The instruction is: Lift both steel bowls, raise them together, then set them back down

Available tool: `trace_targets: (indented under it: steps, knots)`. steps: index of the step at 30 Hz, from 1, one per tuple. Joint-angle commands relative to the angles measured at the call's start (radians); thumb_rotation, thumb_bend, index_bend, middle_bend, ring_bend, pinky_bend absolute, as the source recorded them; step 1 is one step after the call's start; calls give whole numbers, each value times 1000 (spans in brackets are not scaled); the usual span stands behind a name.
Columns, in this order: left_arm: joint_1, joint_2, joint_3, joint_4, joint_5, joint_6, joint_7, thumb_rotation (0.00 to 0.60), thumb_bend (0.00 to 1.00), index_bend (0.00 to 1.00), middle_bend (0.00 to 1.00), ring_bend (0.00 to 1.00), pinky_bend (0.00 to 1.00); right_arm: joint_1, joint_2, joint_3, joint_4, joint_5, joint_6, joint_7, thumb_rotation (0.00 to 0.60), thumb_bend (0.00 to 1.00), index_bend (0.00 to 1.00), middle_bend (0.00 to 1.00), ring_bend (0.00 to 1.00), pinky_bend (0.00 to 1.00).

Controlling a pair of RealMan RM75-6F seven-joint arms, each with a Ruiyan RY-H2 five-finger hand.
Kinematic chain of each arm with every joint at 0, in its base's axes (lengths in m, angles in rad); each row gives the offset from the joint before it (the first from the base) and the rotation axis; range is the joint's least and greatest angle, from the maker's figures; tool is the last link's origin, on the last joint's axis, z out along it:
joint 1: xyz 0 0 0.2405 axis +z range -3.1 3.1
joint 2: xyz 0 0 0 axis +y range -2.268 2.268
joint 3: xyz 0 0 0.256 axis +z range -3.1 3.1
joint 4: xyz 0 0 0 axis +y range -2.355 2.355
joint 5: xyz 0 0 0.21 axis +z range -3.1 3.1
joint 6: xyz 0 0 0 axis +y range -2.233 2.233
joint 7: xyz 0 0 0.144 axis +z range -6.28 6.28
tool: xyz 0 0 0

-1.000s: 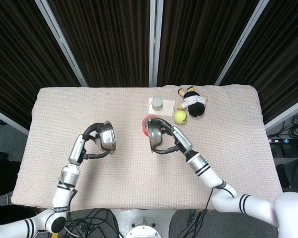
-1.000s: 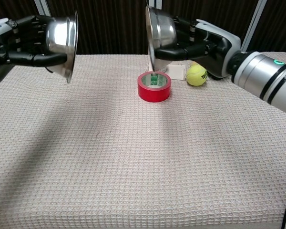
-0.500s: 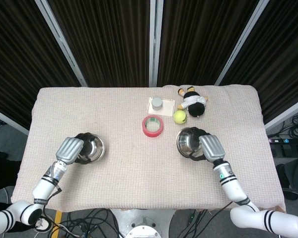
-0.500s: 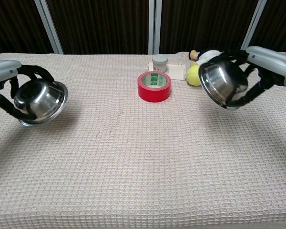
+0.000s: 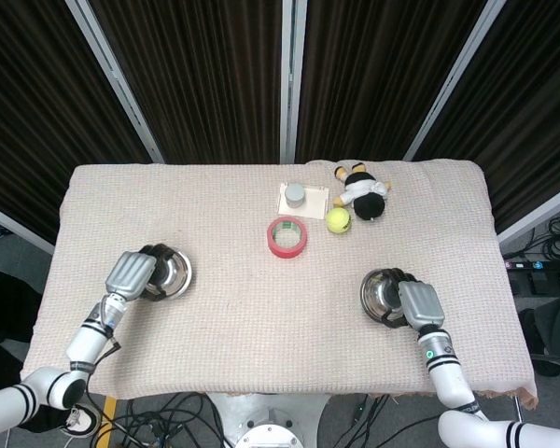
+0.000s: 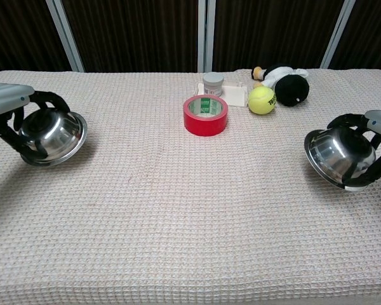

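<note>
My left hand [image 5: 133, 275] [image 6: 13, 111] grips one steel bowl [image 5: 167, 273] [image 6: 51, 136] at the table's left side; the bowl is tilted, its mouth facing the middle, low over the cloth. My right hand [image 5: 417, 305] [image 6: 376, 136] grips the other steel bowl [image 5: 383, 293] [image 6: 336, 155] at the right side, also tilted inward and close to the cloth. Black fingers [image 6: 349, 122] wrap over that bowl's rim. Whether either bowl touches the table I cannot tell.
A red tape roll [image 5: 287, 236] [image 6: 206, 115] lies mid-table toward the back. Behind it stand a small jar on a white tray [image 5: 296, 195] [image 6: 213, 83], a yellow tennis ball [image 5: 338, 220] [image 6: 261, 100] and a plush toy [image 5: 362, 192] [image 6: 286, 82]. A beige woven cloth [image 6: 190, 222] covers the table.
Both hands have come down with their bowls, the right one also swinging out from near the tape roll, to low at the table's left and right sides.
</note>
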Motion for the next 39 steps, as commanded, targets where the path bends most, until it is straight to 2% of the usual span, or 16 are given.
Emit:
trace_targets:
  steps: [1, 6, 8, 10, 11, 13, 15, 17, 23, 26, 32, 36, 39]
  knots:
    - [-9, -11, -2, 13, -4, -12, -10, 600, 341, 398, 383, 352, 502, -4, -3, 2, 3, -4, -5, 5, 600, 198, 414, 320, 256, 339]
    - [-17, -29, 5, 34, -6, -28, -12, 600, 329, 362, 371, 349, 501, -2, -5, 11, 6, -7, -25, 4, 600, 195, 398, 317, 253, 339]
    - [-21, -26, 11, 34, -12, -48, -10, 600, 303, 291, 321, 308, 480, -1, -3, 10, 3, -6, -35, 0, 600, 174, 360, 305, 243, 329]
    - [-27, -14, 20, 25, -21, -78, -1, 600, 247, 165, 233, 232, 422, 2, 4, 11, -4, -2, -49, -3, 600, 134, 262, 260, 198, 291]
    - [-27, -11, 20, 20, -21, -79, -4, 600, 195, 69, 137, 151, 355, 4, 8, 12, -9, -3, -55, -5, 600, 107, 171, 205, 139, 246]
    - [-21, -20, 18, 28, 1, -46, -33, 600, 135, 6, 30, 55, 273, 5, 13, 10, -14, -7, -60, -10, 600, 64, 58, 112, 49, 162]
    - [-14, -32, 16, 49, 27, -8, -68, 600, 93, 0, 0, 9, 222, 5, 20, 9, -20, -5, -65, -14, 600, 16, 2, 26, 1, 61]
    - [-10, -40, 14, 68, 41, 20, -79, 600, 77, 0, 0, 0, 198, 4, 24, 11, -24, -3, -69, -12, 600, 1, 0, 2, 0, 14]
    - [6, -34, 7, 67, 38, 64, -65, 600, 67, 0, 0, 0, 171, -8, 37, 11, -37, -14, -62, 2, 600, 0, 0, 0, 0, 0]
    - [41, -20, -2, 32, 29, 133, -39, 600, 67, 0, 0, 0, 169, -30, 51, 8, -56, -44, -26, 17, 600, 0, 0, 0, 0, 0]
    - [194, -4, -9, -77, -21, 372, 28, 600, 89, 0, 0, 0, 167, -116, 76, -26, -75, -149, 123, 37, 600, 0, 0, 0, 0, 0]
    - [298, -6, 19, -130, -35, 496, 48, 600, 93, 0, 0, 0, 166, -178, 55, -63, -40, -230, 205, 68, 600, 0, 0, 0, 0, 0]
    - [365, -19, 54, -118, -13, 573, 40, 600, 92, 0, 0, 0, 166, -216, 14, -80, 36, -302, 259, 119, 600, 0, 0, 0, 0, 0]
